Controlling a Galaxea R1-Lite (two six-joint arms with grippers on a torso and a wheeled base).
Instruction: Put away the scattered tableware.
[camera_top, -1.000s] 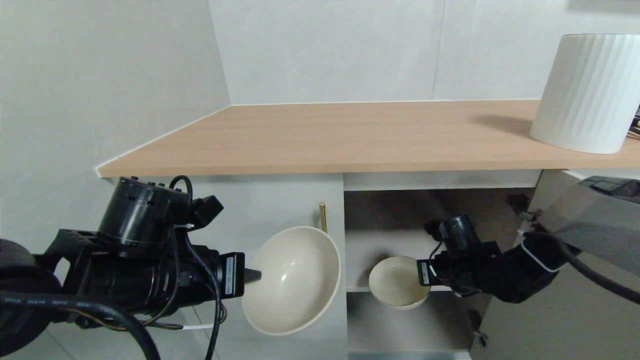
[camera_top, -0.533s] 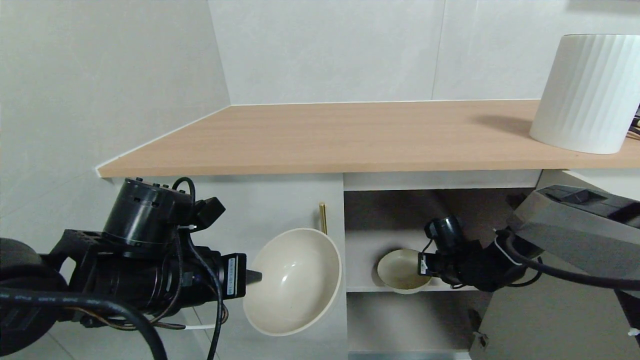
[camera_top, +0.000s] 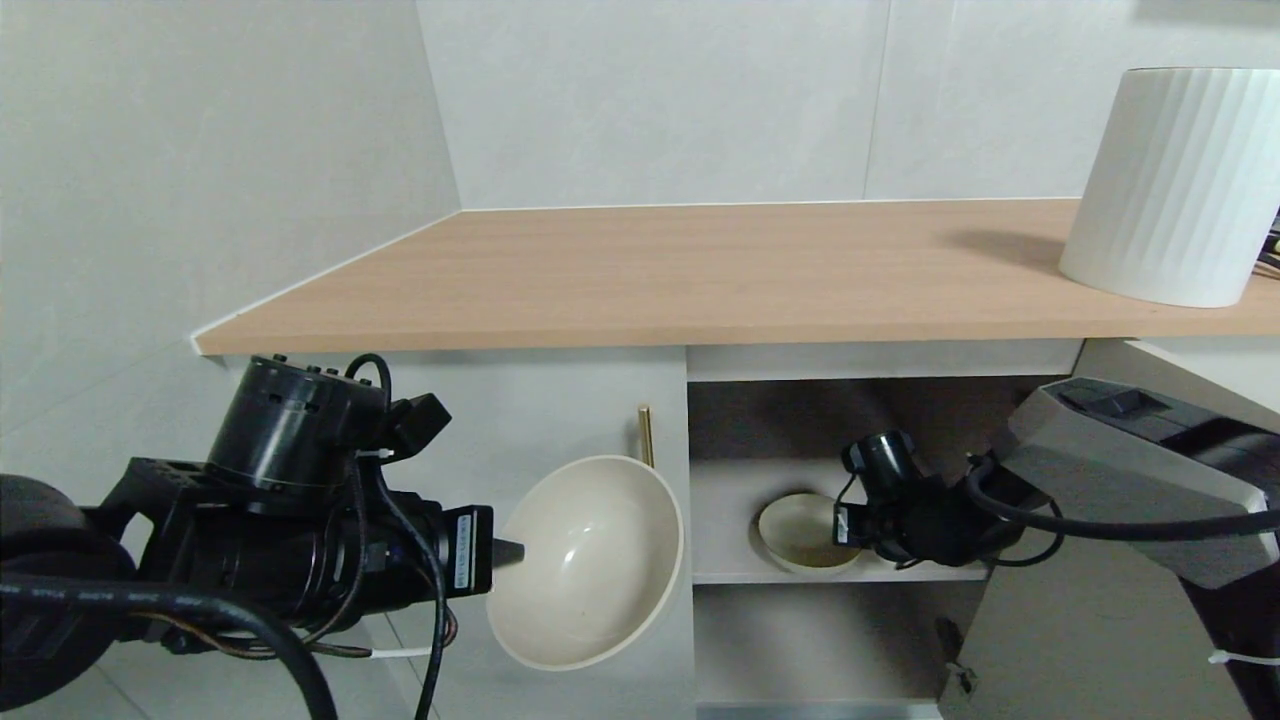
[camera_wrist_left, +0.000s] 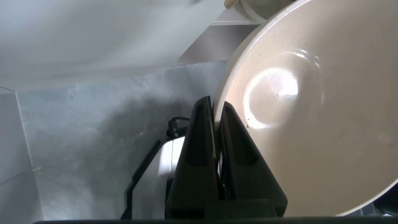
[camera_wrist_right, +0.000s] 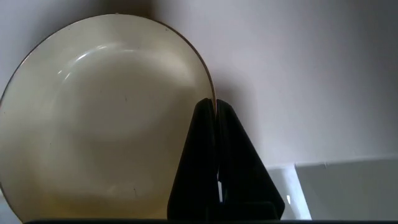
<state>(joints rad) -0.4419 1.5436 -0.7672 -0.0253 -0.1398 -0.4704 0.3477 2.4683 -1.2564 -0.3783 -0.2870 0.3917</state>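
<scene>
A large cream bowl (camera_top: 585, 560) hangs tilted in front of the closed cabinet door, its rim pinched by my left gripper (camera_top: 503, 551); the same bowl (camera_wrist_left: 311, 118) and the shut left gripper (camera_wrist_left: 216, 115) appear in the left wrist view. A smaller cream bowl (camera_top: 797, 530) is over the cabinet shelf (camera_top: 720, 505) inside the open compartment, with my right gripper (camera_top: 845, 525) shut on its rim. In the right wrist view that small bowl (camera_wrist_right: 106, 118) lies against the pale shelf, the right gripper (camera_wrist_right: 216, 107) clamped on its edge.
A wooden countertop (camera_top: 700, 270) runs above the cabinet, with a white ribbed cylinder (camera_top: 1170, 185) at its right end. A brass handle (camera_top: 645, 435) is on the closed left door. The open right door (camera_top: 1090, 640) stands beside my right arm. A lower compartment (camera_top: 820, 640) lies beneath the shelf.
My right arm has carried the small bowl down and deeper into the cabinet, onto the shelf level. The left arm and large bowl have barely moved.
</scene>
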